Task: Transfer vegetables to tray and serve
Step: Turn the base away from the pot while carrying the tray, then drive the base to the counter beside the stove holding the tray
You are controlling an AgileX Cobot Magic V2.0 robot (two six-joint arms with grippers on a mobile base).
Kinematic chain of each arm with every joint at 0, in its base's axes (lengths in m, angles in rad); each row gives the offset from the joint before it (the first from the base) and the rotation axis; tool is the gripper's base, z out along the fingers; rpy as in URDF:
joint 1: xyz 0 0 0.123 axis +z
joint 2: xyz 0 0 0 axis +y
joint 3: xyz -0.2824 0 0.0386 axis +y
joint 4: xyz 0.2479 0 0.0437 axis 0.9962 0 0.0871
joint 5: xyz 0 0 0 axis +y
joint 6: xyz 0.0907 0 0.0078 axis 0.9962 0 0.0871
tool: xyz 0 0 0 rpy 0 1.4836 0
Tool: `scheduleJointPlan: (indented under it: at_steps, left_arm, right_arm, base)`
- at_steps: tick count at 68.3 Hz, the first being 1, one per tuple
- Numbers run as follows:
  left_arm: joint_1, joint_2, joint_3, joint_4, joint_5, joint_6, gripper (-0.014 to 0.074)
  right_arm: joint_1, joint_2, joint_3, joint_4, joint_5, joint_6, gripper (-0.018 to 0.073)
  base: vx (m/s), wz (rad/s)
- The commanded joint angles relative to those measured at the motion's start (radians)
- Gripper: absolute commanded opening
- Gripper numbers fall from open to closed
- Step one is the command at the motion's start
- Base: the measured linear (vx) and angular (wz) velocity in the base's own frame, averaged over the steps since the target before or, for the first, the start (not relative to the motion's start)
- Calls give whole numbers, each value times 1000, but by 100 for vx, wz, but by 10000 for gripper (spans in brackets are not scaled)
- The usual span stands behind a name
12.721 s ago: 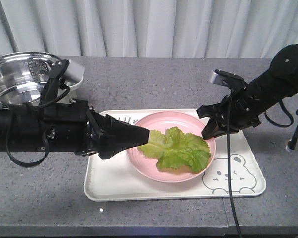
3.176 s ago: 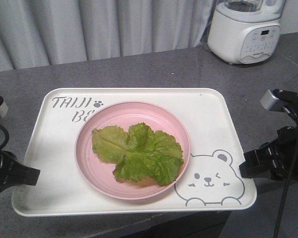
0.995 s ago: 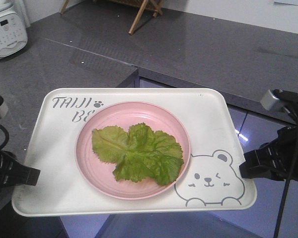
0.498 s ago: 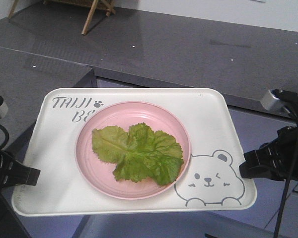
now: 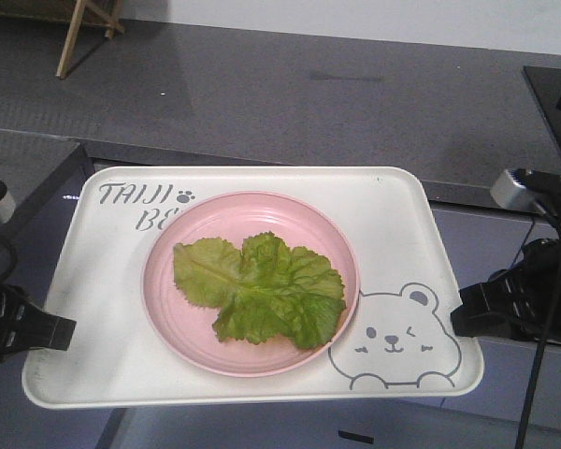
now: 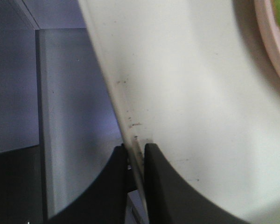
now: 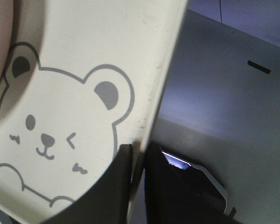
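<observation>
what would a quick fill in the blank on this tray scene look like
1. The lettuce leaves lie on a round ____ plate.
2. The plate sits on the cream tray, which is printed with a winking ____.
3. Counting the left gripper and the right gripper, the tray's rim is pinched by ____ grippers.

Missing words: pink; bear; two

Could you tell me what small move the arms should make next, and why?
Probably move the tray level and forward over the grey counter. The left gripper and right gripper pinch its side rims, it hangs with no surface beneath it, and the lettuce lies loose on the pink plate.
</observation>
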Motion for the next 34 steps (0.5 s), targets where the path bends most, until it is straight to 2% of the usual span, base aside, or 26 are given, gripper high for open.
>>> scheduleJointPlan:
  at_steps: [1,34]
  left_arm:
    - [-10,-19,-29,-36,-82,19,-6]
    - [-10,-19,-29,-36,-82,19,-6]
  right_arm:
    - [11,-28,-26,82,30,-52,-1]
    - [11,-28,-26,82,35,-52,-1]
  base:
    - [6,-25]
    - [7,-25]
